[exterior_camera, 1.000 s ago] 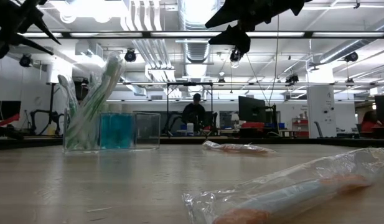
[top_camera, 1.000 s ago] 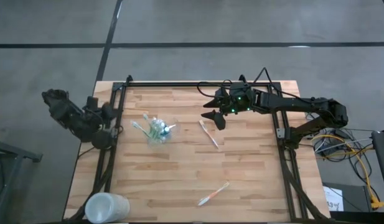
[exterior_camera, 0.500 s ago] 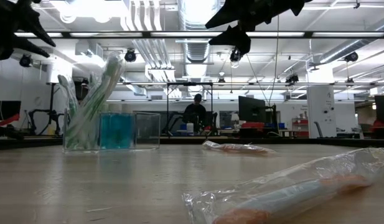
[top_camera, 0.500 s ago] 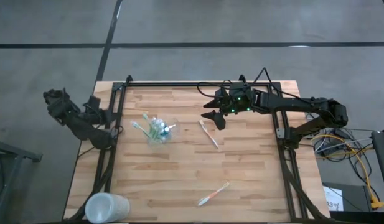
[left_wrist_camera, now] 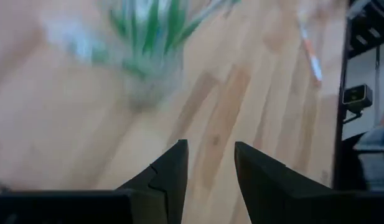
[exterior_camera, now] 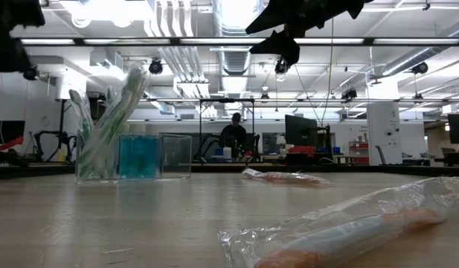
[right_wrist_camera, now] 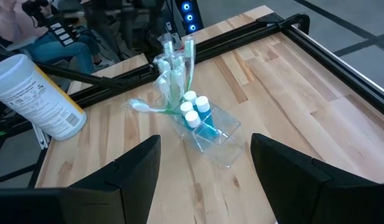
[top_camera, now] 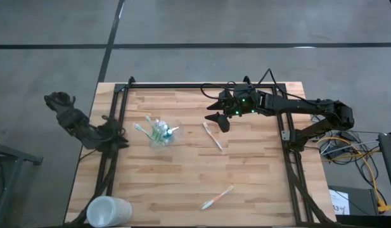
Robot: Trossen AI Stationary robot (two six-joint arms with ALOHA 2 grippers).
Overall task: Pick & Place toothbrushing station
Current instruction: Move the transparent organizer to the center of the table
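On the wooden table (top_camera: 182, 171), the clear toothbrushing station (top_camera: 160, 132) stands between the two grippers, well apart from the right gripper (top_camera: 216, 118) with its fingers spread wide, nearer the left gripper (left_wrist_camera: 207, 180), fingers narrowly parted.

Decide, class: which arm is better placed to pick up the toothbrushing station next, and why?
Probably the left. Its pincer sits by the table's left edge, open and facing the toothbrushing station, which stands on that side. The right pincer, also open, hovers farther off, nearer a wrapped toothbrush.
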